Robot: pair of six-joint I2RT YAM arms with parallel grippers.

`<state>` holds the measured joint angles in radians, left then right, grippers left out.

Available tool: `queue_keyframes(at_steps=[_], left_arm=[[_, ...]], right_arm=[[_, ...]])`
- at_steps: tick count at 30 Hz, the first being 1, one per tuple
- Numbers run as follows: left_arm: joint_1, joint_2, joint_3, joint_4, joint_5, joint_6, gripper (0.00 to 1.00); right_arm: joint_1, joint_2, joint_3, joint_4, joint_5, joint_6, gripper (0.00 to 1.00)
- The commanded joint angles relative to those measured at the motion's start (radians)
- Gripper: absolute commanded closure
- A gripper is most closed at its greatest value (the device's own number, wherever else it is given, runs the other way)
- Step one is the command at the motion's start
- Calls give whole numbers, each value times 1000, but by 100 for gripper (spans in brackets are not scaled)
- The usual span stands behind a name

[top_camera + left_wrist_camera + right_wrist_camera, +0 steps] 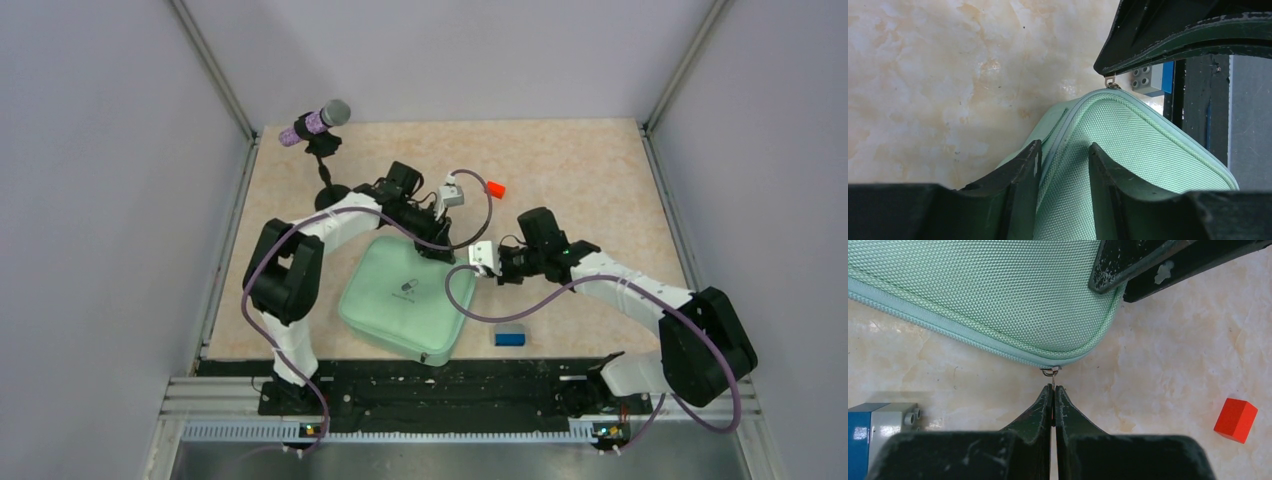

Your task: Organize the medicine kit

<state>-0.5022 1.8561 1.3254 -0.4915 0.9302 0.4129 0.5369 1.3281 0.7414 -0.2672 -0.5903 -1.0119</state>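
The medicine kit (405, 295), a mint-green woven case, lies zipped shut at the front edge of the table, left of centre. At its far corner my left gripper (432, 248) points down. In the left wrist view its jaws stand apart astride the zip seam, and the left gripper (1064, 146) has its fingertips against the kit's fabric (1148, 145). My right gripper (1053, 386) is shut on the metal zipper pull (1050, 371) at the kit's right corner (998, 290). From above, the right gripper (470, 262) sits just off that corner.
A blue and grey block (510, 338) lies near the front edge, right of the kit. A small red block (494, 187) sits farther back. A microphone on a stand (318, 125) is at the back left. Grey walls enclose the table.
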Motion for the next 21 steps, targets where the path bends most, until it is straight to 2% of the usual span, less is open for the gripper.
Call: queue_keyframes(at_steps=[1,5,10,16,21], left_arm=[[-18,54,45,-37,18,21,60],[-17,97,73,-56,34,26,74],[-14,98,84,-131,4,82,100],[36,-11,-15,-3,-156,0,100],[123,-98,-87,157,-341,-175,100]], right_arm=[[6,-29,41,-1,24,-20,100],[8,-30,39,2,28,-20,100],[9,-35,37,10,47,-13,100],[8,-45,45,-21,29,4,100],[9,-60,28,-52,8,11,100]])
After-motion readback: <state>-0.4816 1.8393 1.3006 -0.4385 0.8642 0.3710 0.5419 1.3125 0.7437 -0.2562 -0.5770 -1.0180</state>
